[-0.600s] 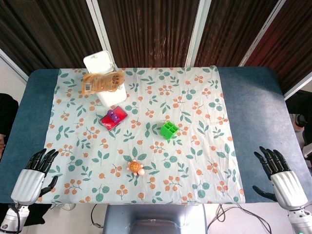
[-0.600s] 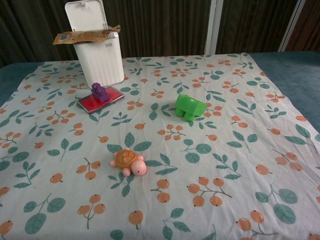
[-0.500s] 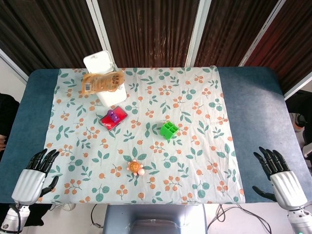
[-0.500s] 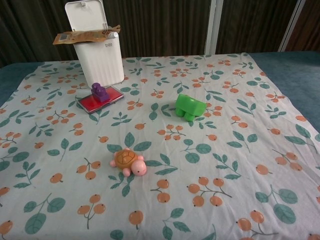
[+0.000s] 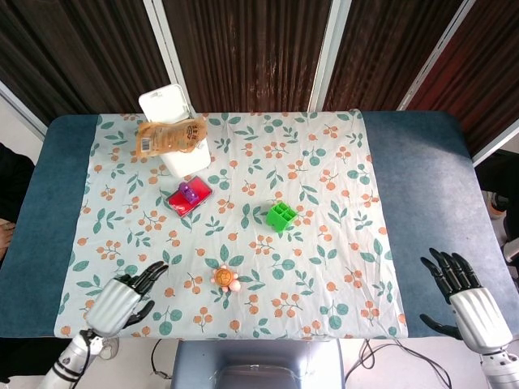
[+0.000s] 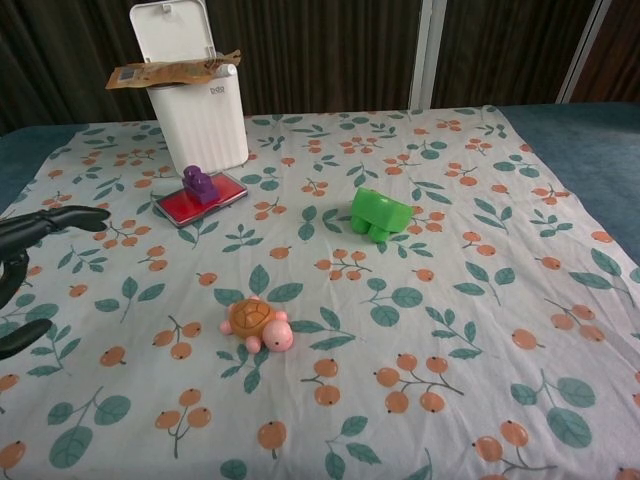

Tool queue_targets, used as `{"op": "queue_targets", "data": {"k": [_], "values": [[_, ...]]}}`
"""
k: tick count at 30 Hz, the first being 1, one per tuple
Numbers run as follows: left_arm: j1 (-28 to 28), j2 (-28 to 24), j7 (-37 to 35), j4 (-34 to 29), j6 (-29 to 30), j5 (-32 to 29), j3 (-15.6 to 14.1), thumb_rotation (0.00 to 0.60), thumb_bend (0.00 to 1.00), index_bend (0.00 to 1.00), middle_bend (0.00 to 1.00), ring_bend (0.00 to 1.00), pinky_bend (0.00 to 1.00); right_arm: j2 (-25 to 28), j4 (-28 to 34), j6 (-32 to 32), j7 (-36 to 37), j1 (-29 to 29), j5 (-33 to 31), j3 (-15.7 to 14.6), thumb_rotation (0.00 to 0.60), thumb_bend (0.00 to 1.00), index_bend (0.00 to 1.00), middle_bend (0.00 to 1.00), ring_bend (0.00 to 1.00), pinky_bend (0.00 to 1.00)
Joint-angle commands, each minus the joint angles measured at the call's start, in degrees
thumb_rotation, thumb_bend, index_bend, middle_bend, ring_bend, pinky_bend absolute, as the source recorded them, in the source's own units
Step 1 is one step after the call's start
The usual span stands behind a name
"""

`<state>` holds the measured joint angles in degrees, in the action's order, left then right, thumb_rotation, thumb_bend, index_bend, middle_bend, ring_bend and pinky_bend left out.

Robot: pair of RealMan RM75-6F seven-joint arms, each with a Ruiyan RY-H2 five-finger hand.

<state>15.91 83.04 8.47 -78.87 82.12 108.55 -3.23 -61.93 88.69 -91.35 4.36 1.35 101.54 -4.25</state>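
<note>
The left robot hand point(image 5: 122, 297) is spread wide, holding nothing, near the small orange plastic turtle toy point(image 5: 225, 277) on the flowery cloth point(image 5: 324, 211). Best to come in slowly and low.

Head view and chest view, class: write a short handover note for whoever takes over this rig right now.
Left hand: open, holding nothing, over the near-left part of the floral cloth, fingers pointing toward the toy turtle, not touching it.
Right hand: open, holding nothing, over the blue table edge at the near right.
Green block, red tray with purple piece and white bin with snack bag sit untouched.
Done: nothing grasped. Left: every pick, judging by the layout.
</note>
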Motion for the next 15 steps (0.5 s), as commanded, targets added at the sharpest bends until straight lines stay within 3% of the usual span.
{"op": "queue_targets", "data": {"k": [1, 6, 15], "values": [[4.56, 4.67, 3.1, 2.65, -5.42, 1.13, 1.31, 0.6, 0.39, 0.12, 0.19, 0.9, 0.95, 0.02, 0.3, 0.47, -0.23, 0.18, 0.13, -0.2, 0.6, 0.21, 0.0, 0.0, 0.0, 0.0], [8.44, 7.77, 6.32, 3.06, -12.68, -2.37, 3.31, 0.6, 0.39, 0.13, 0.16, 0.94, 0.99, -0.15, 0.4, 1.07, -0.75, 0.38, -0.14, -0.15, 0.6, 0.21, 0.0, 0.0, 0.0, 0.0], [12.91, 13.3, 8.84, 6.83, -18.64, -5.84, 4.55, 0.6, 0.39, 0.14, 0.14, 0.94, 1.0, 0.31, 0.8, 1.76, -0.37, 0.56, -1.25, 0.1, 0.6, 0.21, 0.0, 0.0, 0.0, 0.0]]}}
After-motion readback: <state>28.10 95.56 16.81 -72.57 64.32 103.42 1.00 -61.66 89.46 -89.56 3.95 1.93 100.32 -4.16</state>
